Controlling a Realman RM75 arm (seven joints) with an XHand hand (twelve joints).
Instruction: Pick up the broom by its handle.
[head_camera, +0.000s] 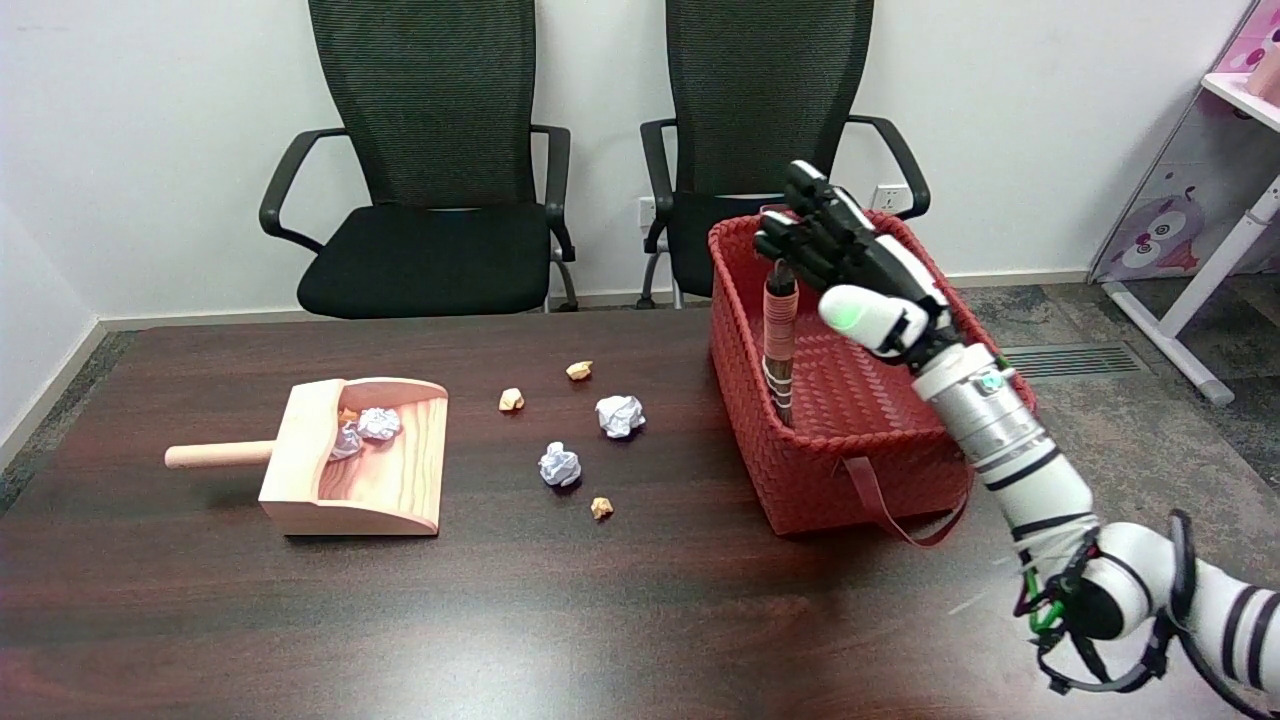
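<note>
Head view, broom: stood near upright inside the red basket, against its left wall; lower end down on the basket floor, dark tip poking up at about rim level.
Head view, handle: appeared as a slim reddish-brown stick, pale binding wound round the lower part; bristles not made out.
Head view, right hand: hung over the basket, fingers apart and slightly curled, nothing in them; fingertips just beside the handle's top, contact not confirmed.
Head view, handling (judged): probably light and stiff, a small bench broom; ribbed stick likely to slip or swing in a loose hold, since only leaning on the woven wall.
Head view, where to hold (judged): upper stretch of the handle, above the binding, fingers wrapped round from the right; the left wall close behind left little room.
Head view, risk (judged): a nudge at the tip could tip the broom over within the basket.
Head view, bench: dark wood; wooden dustpan well to the left, paper scraps between it and the basket.
</note>
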